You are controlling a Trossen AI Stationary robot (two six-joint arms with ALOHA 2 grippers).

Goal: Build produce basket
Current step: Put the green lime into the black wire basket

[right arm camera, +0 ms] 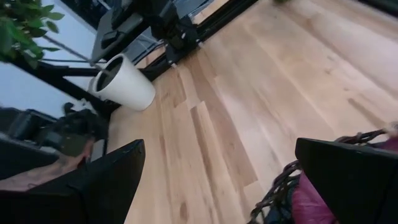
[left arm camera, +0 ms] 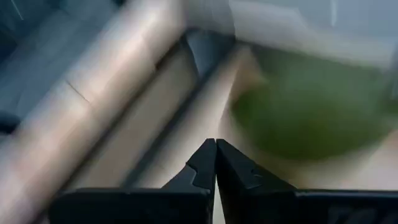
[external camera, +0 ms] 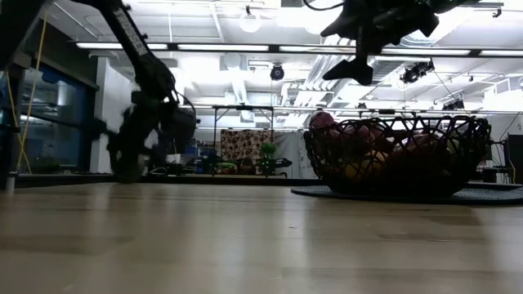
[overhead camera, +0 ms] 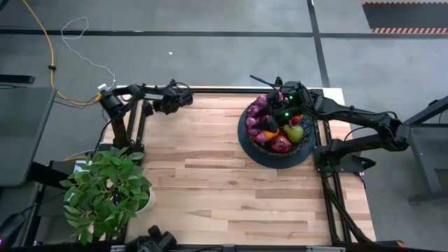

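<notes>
Light wood-plank table (overhead camera: 210, 175): black wire basket (overhead camera: 246, 138) far right; white plant pot (overhead camera: 145, 201) near left corner.

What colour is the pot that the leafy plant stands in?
White; the pot shows best in the right wrist view.

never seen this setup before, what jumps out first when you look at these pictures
The black wire basket, piled with produce, sits at the table's far right, and the right gripper hangs over it with fingers wide apart. A leafy plant in a white pot fills the near left corner. The left gripper moves, shut, at the far left edge.
</notes>
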